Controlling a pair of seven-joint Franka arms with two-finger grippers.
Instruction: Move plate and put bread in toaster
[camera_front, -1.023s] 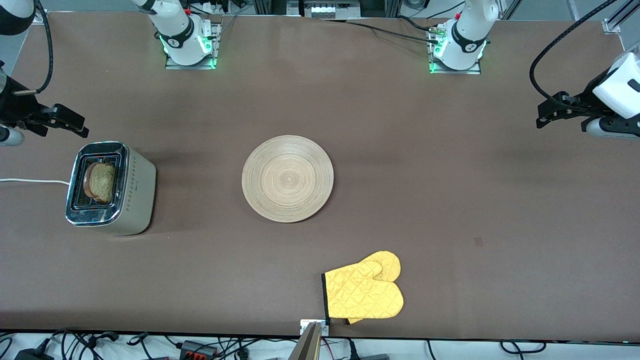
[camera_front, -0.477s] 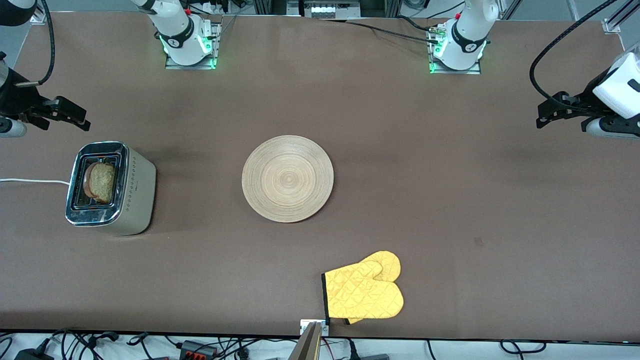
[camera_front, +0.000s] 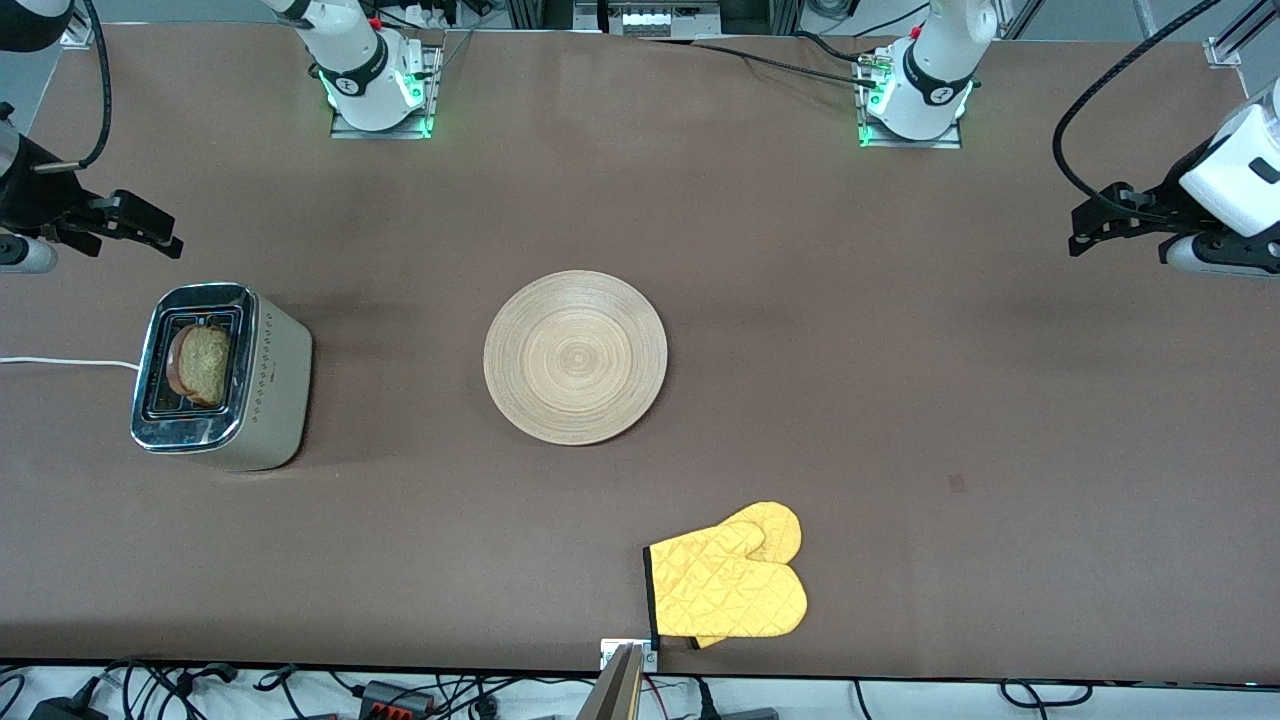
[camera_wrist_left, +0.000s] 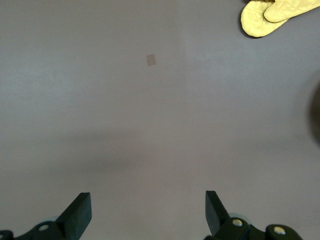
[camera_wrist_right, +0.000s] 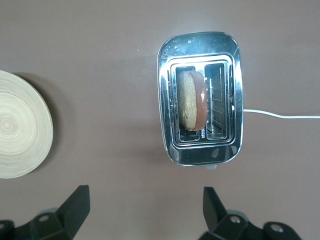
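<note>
The round light-wood plate (camera_front: 575, 357) lies at the table's middle with nothing on it; its edge shows in the right wrist view (camera_wrist_right: 20, 132). The silver toaster (camera_front: 275, 380) stands at the right arm's end. The slice of bread (camera_front: 203, 365) stands in its slot on the plate's side (camera_wrist_right: 190, 105); the other slot is empty. My right gripper (camera_front: 165, 240) hangs open and empty over bare table beside the toaster (camera_wrist_right: 165, 100), its jaws wide apart (camera_wrist_right: 145, 197). My left gripper (camera_front: 1080, 232) waits open and empty over bare table at the left arm's end (camera_wrist_left: 147, 202).
A yellow quilted oven mitt (camera_front: 730, 580) lies near the table's edge closest to the front camera, also seen as the mitt (camera_wrist_left: 265, 17) in the left wrist view. The toaster's white cord (camera_front: 60, 361) runs off the right arm's end of the table.
My right gripper has drawn a little away from the toaster, toward the robots' bases. The left gripper has barely shifted. Plate, bread and toaster have not moved.
</note>
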